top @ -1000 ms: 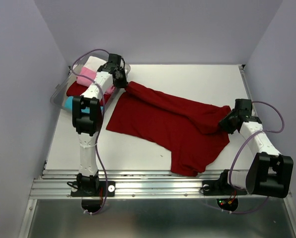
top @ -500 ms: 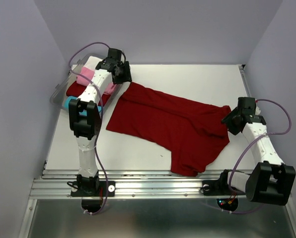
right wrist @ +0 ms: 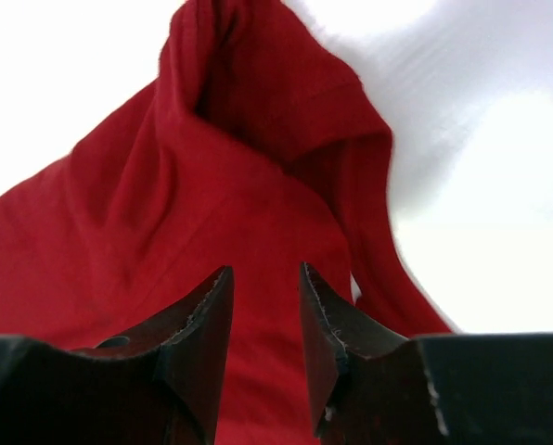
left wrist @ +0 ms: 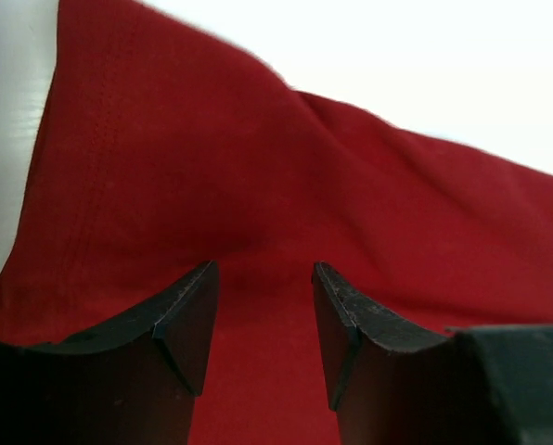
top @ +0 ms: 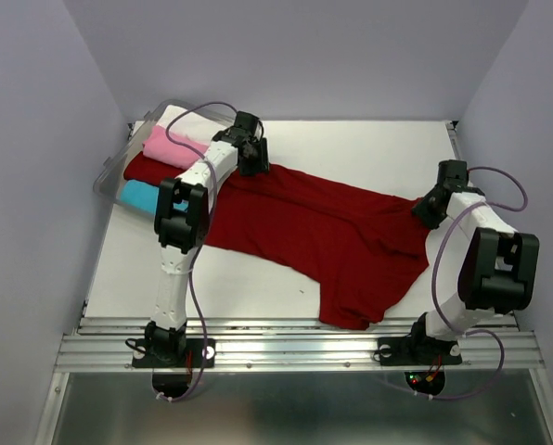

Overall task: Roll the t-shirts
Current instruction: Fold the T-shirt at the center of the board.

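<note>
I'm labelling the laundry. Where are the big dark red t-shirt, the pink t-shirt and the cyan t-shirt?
big dark red t-shirt (top: pixel 323 232): overhead view, middle of the spread cloth.
pink t-shirt (top: pixel 170 146): overhead view, middle of its top face.
cyan t-shirt (top: pixel 139 196): overhead view, middle of its visible part.

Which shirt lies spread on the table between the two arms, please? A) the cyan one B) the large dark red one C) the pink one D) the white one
B: the large dark red shirt lies spread across the table, while the pink, cyan and white ones sit in the bin at the far-left corner.
</note>
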